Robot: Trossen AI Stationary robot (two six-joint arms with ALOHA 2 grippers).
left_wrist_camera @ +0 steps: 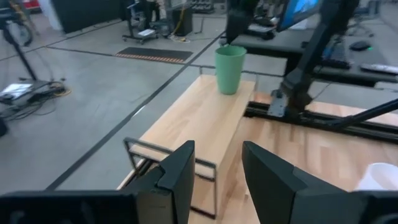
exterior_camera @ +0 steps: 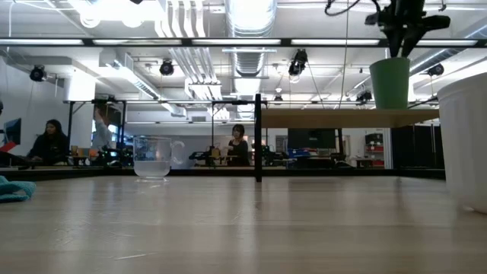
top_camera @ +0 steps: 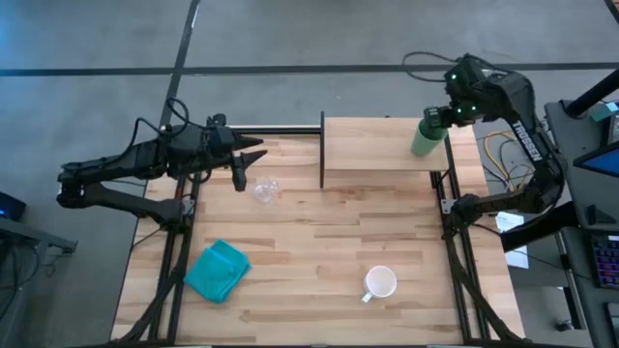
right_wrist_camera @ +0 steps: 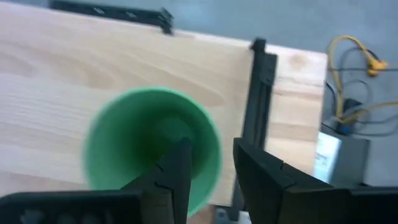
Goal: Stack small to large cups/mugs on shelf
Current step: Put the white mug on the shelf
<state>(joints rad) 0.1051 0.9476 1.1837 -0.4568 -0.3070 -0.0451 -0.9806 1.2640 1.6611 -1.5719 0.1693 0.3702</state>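
We see the green cup (top_camera: 427, 135) standing upright on the shelf (top_camera: 372, 145), at its right end. The right gripper (right_wrist_camera: 208, 171) hangs just above the cup's rim, its fingers apart, with one finger over the cup's mouth (holding nothing). The glass tumbler (top_camera: 265, 189) sits on the table (top_camera: 319, 242) near the left gripper (top_camera: 253, 155), whose fingers are spread too. The white mug (top_camera: 379, 282) stands nearer the front, well apart from the teal cloth (top_camera: 218, 270).
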